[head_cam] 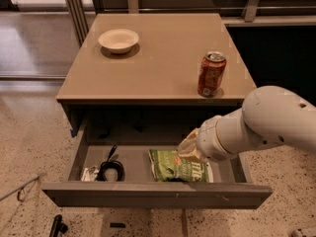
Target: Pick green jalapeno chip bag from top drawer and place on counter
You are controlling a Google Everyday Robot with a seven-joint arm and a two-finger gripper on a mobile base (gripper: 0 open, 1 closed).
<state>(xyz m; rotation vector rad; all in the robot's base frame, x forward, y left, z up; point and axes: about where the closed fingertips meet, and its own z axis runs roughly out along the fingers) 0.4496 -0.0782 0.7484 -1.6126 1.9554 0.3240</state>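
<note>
In the camera view the bag lies flat in the open drawer, right of middle, against the near wall. My pincer hangs over its right part; apart or together, I cannot tell. I'd drop straight, pinch the crinkly film, then lift clear before crossing to the counter, left of the can.

Count: green jalapeno chip bag ×1; top drawer ×1; counter ×1; red soda can ×1; white bowl ×1; black coiled cable ×1; crumpled wrapper ×1; gripper ×1, inside the drawer, at the bag
</note>
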